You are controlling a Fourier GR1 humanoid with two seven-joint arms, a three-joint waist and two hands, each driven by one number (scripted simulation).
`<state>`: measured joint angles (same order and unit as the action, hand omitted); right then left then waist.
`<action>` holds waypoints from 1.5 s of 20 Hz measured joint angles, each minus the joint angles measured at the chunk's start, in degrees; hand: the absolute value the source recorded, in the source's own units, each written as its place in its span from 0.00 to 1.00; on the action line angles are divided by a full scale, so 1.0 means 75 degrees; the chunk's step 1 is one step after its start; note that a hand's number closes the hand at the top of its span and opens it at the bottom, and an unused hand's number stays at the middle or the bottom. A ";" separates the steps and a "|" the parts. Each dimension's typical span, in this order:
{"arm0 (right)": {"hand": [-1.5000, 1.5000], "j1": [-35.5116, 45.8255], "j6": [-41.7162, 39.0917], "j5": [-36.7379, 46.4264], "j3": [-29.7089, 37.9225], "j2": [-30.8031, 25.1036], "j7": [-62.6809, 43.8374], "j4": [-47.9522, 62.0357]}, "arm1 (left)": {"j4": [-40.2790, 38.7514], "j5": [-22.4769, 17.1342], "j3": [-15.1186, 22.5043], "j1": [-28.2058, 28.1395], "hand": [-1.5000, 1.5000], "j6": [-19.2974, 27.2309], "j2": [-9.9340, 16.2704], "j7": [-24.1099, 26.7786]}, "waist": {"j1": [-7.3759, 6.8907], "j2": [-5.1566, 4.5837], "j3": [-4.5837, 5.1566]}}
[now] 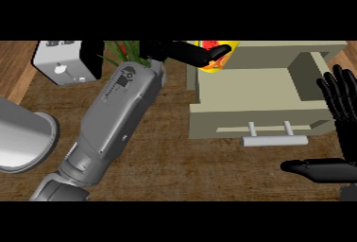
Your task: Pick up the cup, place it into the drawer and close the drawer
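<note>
A yellow and red cup (220, 64) hangs over the back left corner of the open beige drawer (244, 113). My left hand (187, 51) is curled round the cup and hides most of it; the left forearm runs up from the lower left. The drawer's inside shows nothing in it, and its grey bar handle (274, 141) faces me. My right hand (343, 113) rests open at the right edge beside the drawer, fingers up, thumb pointing left below the drawer's front.
A white and grey boxy appliance (66, 61) stands at the back left. A large grey round vessel (21, 137) sits at the left edge. Green plant leaves (125, 49) show behind my left wrist. Brown wooden counter (174, 160) lies in front of the drawer.
</note>
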<state>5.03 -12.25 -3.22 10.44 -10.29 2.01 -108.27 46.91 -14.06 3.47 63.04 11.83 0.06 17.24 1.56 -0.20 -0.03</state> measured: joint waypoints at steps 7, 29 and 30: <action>0.00 -0.0045 -0.0064 0.0041 -0.0028 0.0021 0.0150 0.0081 | -0.1410 -0.0930 0.0703 0.0803 1.00 0.0524 -0.0006 0.0213 | 0.0092 -0.0025 -0.0001; 0.00 0.0349 -0.0250 -0.0157 0.0046 -0.0126 0.0078 0.0211 | -0.3088 -0.2366 0.4073 0.1274 0.00 0.1569 -0.0007 -0.0177 | 0.0469 -0.0113 -0.0007; 0.00 0.0314 -0.0292 -0.0194 0.0052 -0.0139 0.0092 0.0179 | -0.3062 -0.2384 0.4220 0.1293 0.00 0.1694 -0.0006 -0.0268 | 0.0498 -0.0114 -0.0006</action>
<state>7.39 -14.44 -4.68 10.83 -11.33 2.70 -106.92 23.94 -31.94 35.12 72.73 24.54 0.01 15.23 5.29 -1.06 -0.08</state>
